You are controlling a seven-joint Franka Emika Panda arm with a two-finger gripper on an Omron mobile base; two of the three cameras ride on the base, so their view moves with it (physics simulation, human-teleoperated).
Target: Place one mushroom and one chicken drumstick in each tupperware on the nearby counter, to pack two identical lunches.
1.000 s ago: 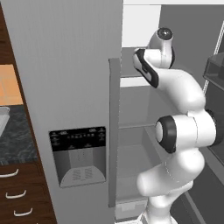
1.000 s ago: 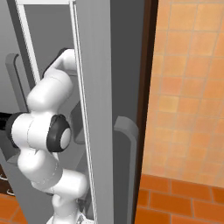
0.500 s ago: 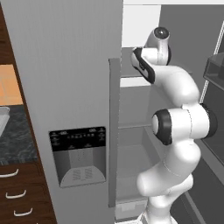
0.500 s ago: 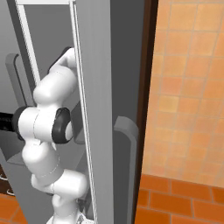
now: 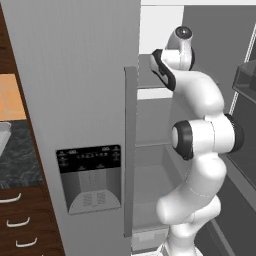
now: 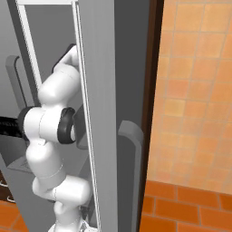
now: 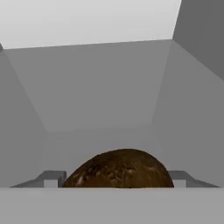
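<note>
We stand before a tall grey fridge with one door open, our white arm reaching up into its pale inside above a shelf; a strip of dark counter sits at the far left over wood drawers. In the hand view our gripper sits with a finger on either side of a mushroom, its brown cap between them, though we cannot tell whether they press it.

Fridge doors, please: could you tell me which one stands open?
The door carrying the bin, swung outward; the dispenser door is shut.
</note>
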